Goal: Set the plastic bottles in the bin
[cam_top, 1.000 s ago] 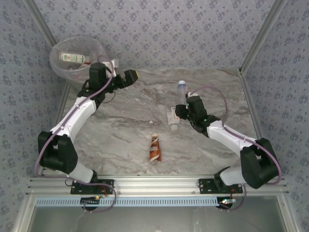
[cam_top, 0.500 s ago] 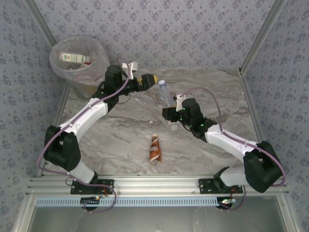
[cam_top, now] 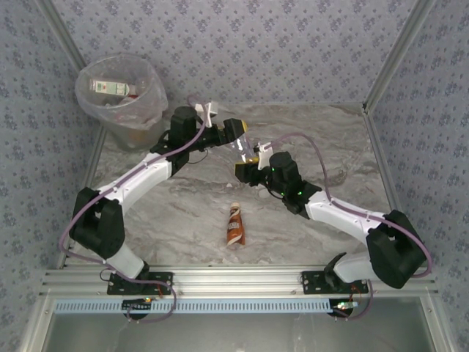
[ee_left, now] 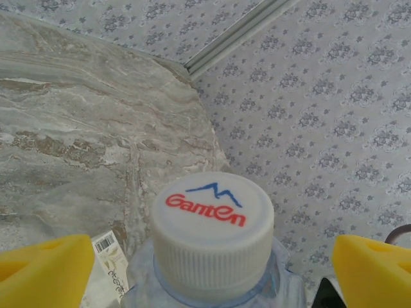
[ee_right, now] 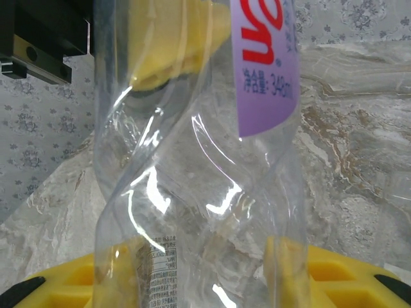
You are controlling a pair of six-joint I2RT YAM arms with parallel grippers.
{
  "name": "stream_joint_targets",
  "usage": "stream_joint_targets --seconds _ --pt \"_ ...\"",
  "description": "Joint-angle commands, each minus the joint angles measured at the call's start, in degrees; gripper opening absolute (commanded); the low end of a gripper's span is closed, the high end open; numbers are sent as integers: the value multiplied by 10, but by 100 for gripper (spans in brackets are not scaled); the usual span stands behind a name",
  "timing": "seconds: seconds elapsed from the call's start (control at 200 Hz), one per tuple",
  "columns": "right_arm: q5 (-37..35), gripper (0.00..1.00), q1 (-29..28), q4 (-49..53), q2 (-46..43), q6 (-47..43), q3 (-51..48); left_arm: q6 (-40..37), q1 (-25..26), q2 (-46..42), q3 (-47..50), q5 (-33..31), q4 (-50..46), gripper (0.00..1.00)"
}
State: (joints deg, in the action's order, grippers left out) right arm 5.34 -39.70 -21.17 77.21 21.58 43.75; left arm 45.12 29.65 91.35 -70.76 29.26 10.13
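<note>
Right claw [ee_right: 204, 273] clamps the Ganten water bottle [ee_left: 212, 224], cap offered between the left claw's [ee_left: 210, 268] spread fingers, apparently for binning.

Grey-veined marble tabletop [cam_top: 183, 213] enclosed by blue-grey floral-patterned walls [cam_top: 293, 44].

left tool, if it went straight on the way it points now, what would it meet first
The white cap of the clear bottle that the right tool holds. The cap sits straight ahead, centred in the open left tool; how near it is cannot be told.
</note>
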Motion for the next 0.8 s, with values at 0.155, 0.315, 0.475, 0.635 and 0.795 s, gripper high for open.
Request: stream_joint_targets --seconds 0.155,0.315,0.475,0.635,0.795 --pt "-7 12 -8 -31 14 2 26 -20 5 9 -7 23 -2 87" --pt "-2 14 -18 -25 15 -13 31 -35 7 11 -14 10 -33 77" --pt "-14 18 -24 -16 15 -22 37 -45 8 11 -18 -9 -53 69" --pt "-8 42 -24 -10 17 -27 37 -42 8 14 -21 -10 -49 57" --pt "16 63 -18 0 15 -32 40 -43 8 14 -22 -11 -44 53"
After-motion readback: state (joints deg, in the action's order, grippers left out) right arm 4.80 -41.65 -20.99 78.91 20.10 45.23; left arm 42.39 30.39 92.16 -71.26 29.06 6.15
